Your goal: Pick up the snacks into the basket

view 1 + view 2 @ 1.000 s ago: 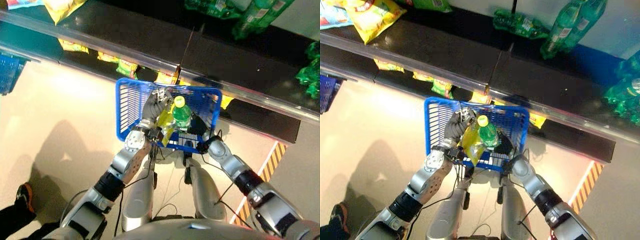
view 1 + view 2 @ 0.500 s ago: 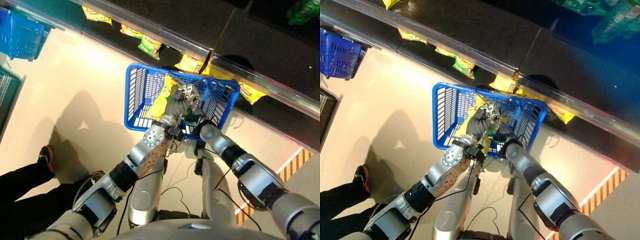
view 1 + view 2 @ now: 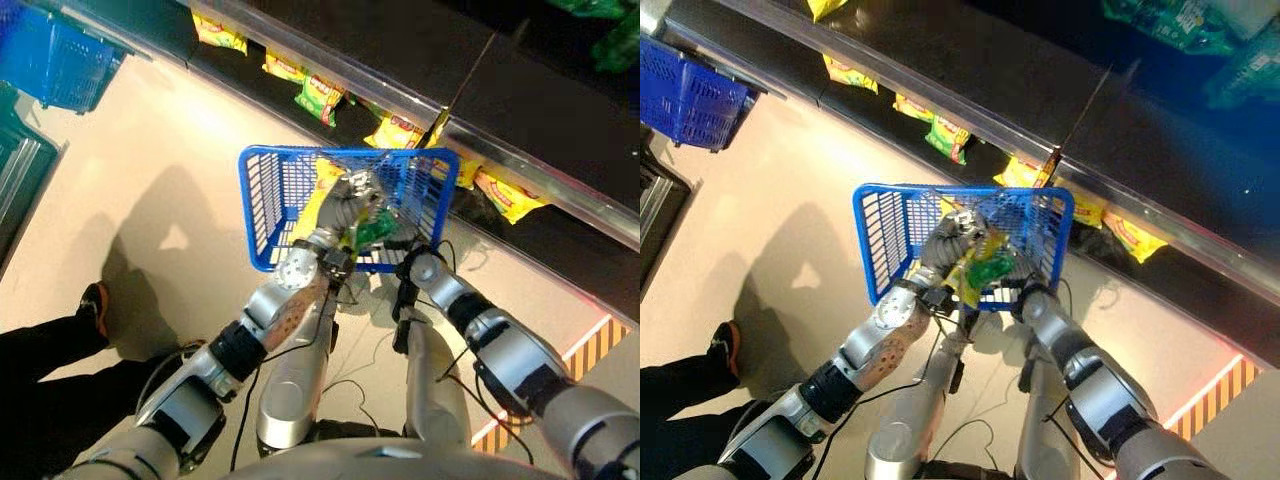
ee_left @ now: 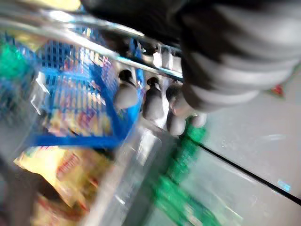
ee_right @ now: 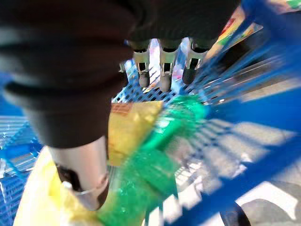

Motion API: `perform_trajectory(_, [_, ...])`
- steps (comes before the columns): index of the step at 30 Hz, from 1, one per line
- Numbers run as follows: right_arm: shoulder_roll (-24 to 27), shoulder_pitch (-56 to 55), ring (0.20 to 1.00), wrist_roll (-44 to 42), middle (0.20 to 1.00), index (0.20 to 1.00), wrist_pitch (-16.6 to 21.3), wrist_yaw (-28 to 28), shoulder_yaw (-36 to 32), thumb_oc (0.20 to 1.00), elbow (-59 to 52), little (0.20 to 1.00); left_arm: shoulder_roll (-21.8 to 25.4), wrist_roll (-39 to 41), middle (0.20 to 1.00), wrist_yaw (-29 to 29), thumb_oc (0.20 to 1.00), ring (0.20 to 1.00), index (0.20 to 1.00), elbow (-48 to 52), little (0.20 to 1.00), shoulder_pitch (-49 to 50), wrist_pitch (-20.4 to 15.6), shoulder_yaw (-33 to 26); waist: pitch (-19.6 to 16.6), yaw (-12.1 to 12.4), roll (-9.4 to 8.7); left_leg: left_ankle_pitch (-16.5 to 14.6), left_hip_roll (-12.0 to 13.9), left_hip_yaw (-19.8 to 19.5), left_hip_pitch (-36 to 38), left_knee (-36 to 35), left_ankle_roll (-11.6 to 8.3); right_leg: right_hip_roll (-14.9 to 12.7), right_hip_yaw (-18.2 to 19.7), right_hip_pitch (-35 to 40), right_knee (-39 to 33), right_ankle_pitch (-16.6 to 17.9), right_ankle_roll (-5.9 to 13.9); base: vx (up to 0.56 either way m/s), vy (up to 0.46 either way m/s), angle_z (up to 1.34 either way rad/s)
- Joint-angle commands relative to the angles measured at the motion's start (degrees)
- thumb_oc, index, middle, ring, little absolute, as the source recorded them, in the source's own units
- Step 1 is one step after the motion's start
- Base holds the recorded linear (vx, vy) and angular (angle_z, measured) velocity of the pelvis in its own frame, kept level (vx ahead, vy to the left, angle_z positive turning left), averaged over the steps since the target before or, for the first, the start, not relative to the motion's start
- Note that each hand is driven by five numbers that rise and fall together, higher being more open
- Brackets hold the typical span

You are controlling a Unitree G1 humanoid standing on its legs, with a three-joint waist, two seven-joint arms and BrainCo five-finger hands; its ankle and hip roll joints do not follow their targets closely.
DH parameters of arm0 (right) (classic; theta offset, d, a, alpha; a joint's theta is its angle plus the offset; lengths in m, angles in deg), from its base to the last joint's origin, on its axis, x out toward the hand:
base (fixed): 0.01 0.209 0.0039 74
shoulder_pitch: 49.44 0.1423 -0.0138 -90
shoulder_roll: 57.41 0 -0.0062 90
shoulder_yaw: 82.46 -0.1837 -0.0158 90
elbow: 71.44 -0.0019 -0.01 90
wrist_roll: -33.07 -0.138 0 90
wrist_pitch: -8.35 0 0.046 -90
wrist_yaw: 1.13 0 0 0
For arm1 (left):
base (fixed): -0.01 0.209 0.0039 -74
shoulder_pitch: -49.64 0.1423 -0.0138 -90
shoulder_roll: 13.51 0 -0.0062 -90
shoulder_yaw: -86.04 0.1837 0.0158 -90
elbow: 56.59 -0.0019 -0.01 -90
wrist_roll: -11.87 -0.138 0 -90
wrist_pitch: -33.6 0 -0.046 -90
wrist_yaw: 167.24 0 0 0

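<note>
A blue wire basket (image 3: 252, 215) hangs in front of me, carried by its metal handle (image 4: 94, 47). My left hand (image 3: 345, 200) is shut on that handle, its fingers (image 4: 153, 101) curled under the bar. Inside the basket lie a yellow snack bag (image 5: 129, 125) and a green bottle (image 5: 155, 160) on its side, the bottle also visible from above (image 3: 990, 270). My right hand (image 3: 402, 247) reaches in at the basket's near right corner. Its fingers (image 5: 160, 61) hang relaxed above the bottle and bag, and nothing is between them and the thumb.
A dark shelf unit runs across the back, with snack bags (image 3: 320, 95) on its low tier and green bottles (image 3: 1170, 25) higher up. A second blue basket (image 3: 55, 60) stands at far left. A person's leg and shoe (image 3: 95, 305) are at lower left. Striped floor tape (image 3: 545, 385) lies at right.
The camera has shifted. The green bottle, upright a second ago, now lies on its side in the basket. My left hand stays on the handle.
</note>
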Motion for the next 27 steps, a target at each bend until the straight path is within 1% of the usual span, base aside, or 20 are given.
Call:
perform_trajectory(1, [2.02, -8.33, 1.0, 1.29, 1.0, 1.0, 1.65, 2.42, -1.44, 1.0, -4.78, 1.0, -0.19, -5.93, 0.2, -3.57, 0.2, 0.2, 0.2, 7.53, 0.2, 4.27, -8.19, -9.04, -7.92, 0.01, -5.14, -8.3, -2.06, 3.26, 1.23, 4.36, 0.61, -3.06, 4.67, 4.42, -11.36, 5.9, 7.13, 0.06, 0.035, -0.1])
perform_trajectory(2, [2.89, -10.71, 1.0, 1.72, 1.0, 1.0, 1.75, 3.2, -2.31, 1.0, -6.44, 1.0, 0.76, -6.26, 0.2, -4.12, 0.2, 0.2, 0.2, 7.1, 0.2, 7.32, -8.12, -10.95, -8.73, -0.15, -5.7, -8.43, -2.03, 3.55, 1.81, 4.11, 0.71, -3.18, 4.71, 4.92, -11.71, 6.17, 7.26, 0.06, 0.035, -0.1])
perform_trajectory(3, [2.9, -10.86, 1.0, 1.74, 1.0, 1.0, 1.69, 3.22, -2.29, 1.0, -6.56, 1.0, 0.77, -6.27, 0.2, -4.13, 0.2, 0.2, 0.2, 7.17, 0.2, 7.47, -8.09, -10.95, -8.81, -0.14, -5.71, -8.43, -2.02, 3.57, 1.86, 4.06, 0.72, -3.18, 4.72, 4.97, -11.76, 6.18, 7.26, 0.1, 0.051, -0.14])
perform_trajectory(4, [5.27, -16.59, 1.0, 3.34, 1.0, 1.0, 2.01, 4.91, -4.03, 1.0, -11.23, 1.0, 1.76, -6.4, 0.2, -4.95, 0.2, 0.2, 0.2, 4.2, 0.2, 13.2, -7.36, -14.87, -10.72, -0.69, -6.83, -8.54, -1.88, 4.03, 3.42, 3.1, 0.91, -3.29, 4.96, 6.22, -12.62, 6.68, 7.6, 0.11, 0.056, -0.14])
perform_trajectory(6, [7.26, -21.96, 1.0, 4.31, 1.0, 1.0, 2.66, 6.08, -6.59, 1.0, -15.03, 1.0, 2.76, -11.0, 0.2, -4.19, 0.2, 0.2, 0.2, 1.53, 0.2, 17.61, -7.26, -18.95, -12.3, -1.47, -7.66, -8.72, -1.76, 4.5, 5.44, 2.13, 1.1, -3.44, 4.83, 7.6, -13.1, 6.82, 7.99, 0.1, 0.068, -0.12])
perform_trajectory(7, [7.26, -21.97, 1.0, 4.31, 1.0, 1.0, 2.66, 6.09, -6.6, 1.0, -15.04, 1.0, 2.76, -11.0, 0.2, -4.19, 0.2, 0.2, 0.2, 1.53, 0.2, 17.62, -7.26, -18.95, -12.29, -1.47, -7.66, -8.71, -1.75, 4.5, 5.46, 2.12, 1.1, -3.43, 4.83, 7.62, -13.11, 6.83, 7.99, 0.1, 0.083, -0.1])
perform_trajectory(8, [8.91, -26.81, 1.0, 4.78, 1.0, 1.0, 3.56, 7.16, -9.27, 1.0, -20.13, 1.0, 3.23, -14.04, 0.2, -3.85, 0.2, 0.2, 0.2, -2.35, 0.2, 20.61, -7.29, -22.11, -14.01, -2.38, -8.36, -9.06, -1.68, 5.28, 7.08, 1.51, 1.25, -3.47, 5.5, 8.59, -13.33, 6.95, 8.29, 0.09, 0.099, -0.13])
perform_trajectory(10, [10.56, -30.83, 1.0, 4.94, 1.0, 1.0, 5.56, 6.87, -12.43, 1.0, -25.19, 1.0, 1.69, -17.16, 0.2, -2.17, 0.2, 0.2, 0.2, -9.9, 0.2, 22.08, -7.15, -24.38, -15.57, -3.31, -8.56, -9.42, -1.78, 6.19, 8.99, 0.88, 1.55, -3.71, 5.97, 9.89, -13.66, 7.04, 8.6, 0.11, 0.124, -0.17])
perform_trajectory(12, [10.61, -32.96, 1.0, 5.26, 1.0, 1.0, 6.85, 6.17, -14.04, 1.0, -24.55, 1.0, 1.03, -20.21, 0.2, -1.48, 0.2, 0.2, 0.2, -15.96, 0.2, 22.79, -7.13, -25.08, -17.47, -4.06, -8.49, -9.77, -1.94, 6.91, 10.64, 0.14, 1.81, -3.94, 6.38, 10.75, -13.59, 7.0, 8.91, 0.1, 0.114, -0.25])
perform_trajectory(14, [9.86, -34.4, 1.0, 4.76, 1.0, 1.0, 7.43, 5.78, -15.35, 1.0, -24.66, 1.0, -0.63, -22.32, 0.2, -0.6, 0.2, 0.2, 0.2, -26.79, 0.2, 21.51, -6.29, -25.62, -18.63, -4.95, -8.27, -10.26, -2.2, 8.08, 12.21, -0.16, 2.26, -4.25, 7.26, 10.86, -11.82, 6.65, 9.2, 0.07, 0.127, -0.29])
perform_trajectory(15, [9.25, -35.19, 1.0, 4.65, 1.0, 1.0, 7.78, 5.86, -15.4, 1.0, -24.55, 1.0, -0.77, -23.5, 0.2, -0.27, 0.2, 0.2, 0.2, -28.49, 0.2, 21.76, -6.37, -25.44, -19.07, -5.29, -8.19, -10.44, -2.15, 8.49, 12.98, -0.33, 2.35, -4.28, 7.47, 10.89, -10.93, 6.51, 9.24, 0.04, 0.097, -0.15])
perform_trajectory(17, [7.59, -35.1, 1.0, 3.04, 1.0, 1.0, 7.73, 6.08, -15.43, 1.0, -22.39, 1.0, -1.41, -25.61, 0.2, 0.14, 0.2, 0.2, 0.2, -35.82, 0.2, 20.77, -5.5, -25.67, -18.65, -5.8, -7.88, -10.37, -1.5, 9.61, 13.88, -0.2, 2.66, -3.49, 7.65, 10.35, -6.55, 5.3, 8.99, -0.02, 0.062, -0.24])
perform_trajectory(19, [5.01, -34.48, 1.0, -0.37, 1.0, 1.0, 7.3, 5.63, -16.69, 1.0, -17.28, 1.0, -1.63, -28.29, 0.2, 0.56, 0.2, 0.2, 0.2, -41.54, 0.2, 19.53, -4.93, -25.73, -18.16, -5.87, -7.17, -9.98, -0.68, 10.15, 14.21, 0.46, 2.85, -1.98, 7.41, 11.01, -0.52, 1.8, 7.67, -0.09, 0.042, -0.29])
perform_trajectory(20, [3.64, -34.39, 1.0, -2.51, 1.0, 1.0, 6.91, 5.12, -17.71, 1.0, -12.55, 1.0, -2.09, -29.1, 0.2, 0.6, 0.2, 0.2, 0.2, -46.67, 0.2, 18.59, -4.01, -26.06, -18.53, -6.11, -7.0, -9.47, -0.33, 10.18, 14.17, 0.56, 2.92, -0.18, 8.07, 11.84, 2.52, -0.16, 6.79, -0.08, 0.014, -0.23])
perform_trajectory(22, [2.16, -33.96, 1.0, -4.01, 1.0, 1.0, 6.04, 4.89, -18.27, 1.0, -4.0, 1.0, -2.41, -30.59, 0.2, 0.06, 0.2, 0.2, 0.2, -54.27, 0.2, 17.4, -2.9, -26.7, -20.42, -6.02, -7.24, -8.72, 0.12, 10.04, 13.86, 0.4, 2.76, 2.4, 8.53, 13.89, 4.31, -2.75, 6.05, -0.04, -0.045, -0.02])
perform_trajectory(23, [1.69, -33.63, 1.0, -3.88, 1.0, 1.0, 5.29, 5.16, -17.94, 1.0, 0.91, 1.0, -2.58, -31.33, 0.2, -0.9, 0.2, 0.2, 0.2, -57.85, 0.2, 17.35, -2.42, -26.99, -21.54, -5.67, -7.52, -8.52, 0.19, 10.23, 13.74, 0.28, 2.58, 3.07, 8.02, 15.56, 3.13, -3.84, 5.84, -0.04, -0.093, 0.14])
perform_trajectory(24, [1.03, -32.79, 1.0, -3.19, 1.0, 1.0, 3.79, 5.71, -17.56, 1.0, 7.29, 1.0, -2.77, -32.06, 0.2, -1.37, 0.2, 0.2, 0.2, -61.28, 0.2, 17.61, -1.66, -27.5, -22.5, -4.74, -7.89, -8.4, 0.27, 10.85, 13.55, 0.1, 2.37, 3.07, 6.73, 17.84, 0.3, -4.51, 5.53, -0.03, -0.067, 0.08])
perform_trajectory(25, [1.03, -32.79, 1.0, -3.19, 1.0, 1.0, 3.79, 5.71, -17.56, 1.0, 7.29, 1.0, -2.77, -32.06, 0.2, -1.37, 0.2, 0.2, 0.2, -61.28, 0.2, 17.61, -1.66, -27.5, -22.52, -4.74, -7.89, -8.4, 0.27, 10.85, 13.53, 0.1, 2.37, 3.07, 6.73, 17.83, 0.3, -4.5, 5.53, -0.05, -0.115, -0.14])
perform_trajectory(26, [0.54, -31.79, 1.0, -2.45, 1.0, 1.0, 0.81, 6.9, -18.56, 1.0, 15.09, 1.0, -3.21, -33.22, 0.2, -1.91, 0.2, 0.2, 0.2, -64.85, 0.2, 19.19, -0.66, -28.74, -23.99, -3.64, -7.92, -8.16, 0.28, 11.61, 13.8, -0.41, 2.21, 3.11, 5.97, 19.12, -3.73, -4.87, 5.38, -0.02, -0.101, -0.23])
perform_trajectory(27, [0.47, -31.94, 1.0, -3.44, 1.0, 1.0, 0.62, 7.13, -19.62, 1.0, 16.42, 1.0, -3.56, -33.19, 0.2, -2.42, 0.2, 0.2, 0.2, -65.54, 0.2, 19.74, -0.52, -28.68, -24.49, -3.57, -7.92, -8.15, 0.27, 11.67, 14.01, -0.56, 2.15, 3.45, 6.27, 19.55, -4.89, -4.99, 5.25, -0.04, -0.156, -0.22])
